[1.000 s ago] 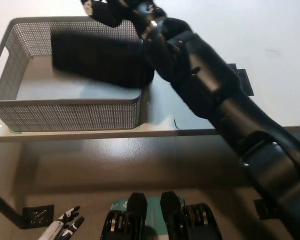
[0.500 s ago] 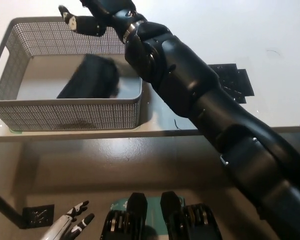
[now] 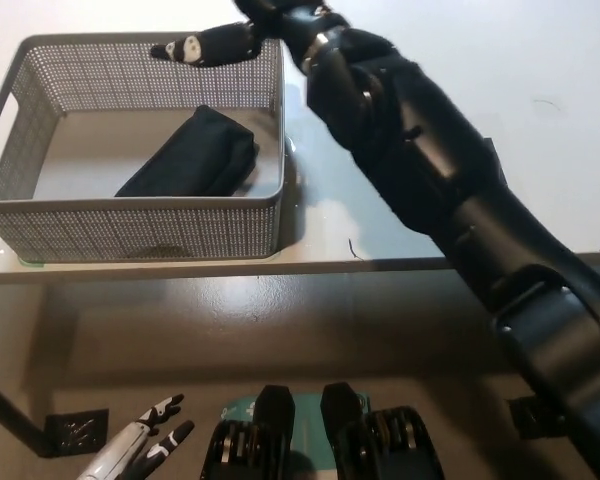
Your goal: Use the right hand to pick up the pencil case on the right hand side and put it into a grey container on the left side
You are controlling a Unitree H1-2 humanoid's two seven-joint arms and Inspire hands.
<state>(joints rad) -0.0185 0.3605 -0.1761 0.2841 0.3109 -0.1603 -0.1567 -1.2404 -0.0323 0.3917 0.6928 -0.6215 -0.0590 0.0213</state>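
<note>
The black case [image 3: 195, 155] lies inside the grey bin [image 3: 130, 228], on its floor toward the right side, set at a slant with one end near the front wall and the other end up toward the right wall. Nothing touches it.

The black right hand [image 3: 225, 40] is above the bin's far rim, at the top of the view. It holds nothing: its fingers [image 3: 185, 48] are stretched out and apart, pointing left over the back wall of the bin, clear of the case. The right arm [image 3: 420, 180] runs from the bottom right corner diagonally up across the tabletop [image 3: 540, 130] to that hand, passing just right of the bin.

The bin is a perforated mesh box with a handle slot in its left wall; it stands on the left part of the white tabletop, close to the front edge.

The white left hand [image 3: 145, 442] rests low at the lower left, below the tabletop's edge, well apart from the bin. Its dark-tipped fingers are spread and it holds nothing.
</note>
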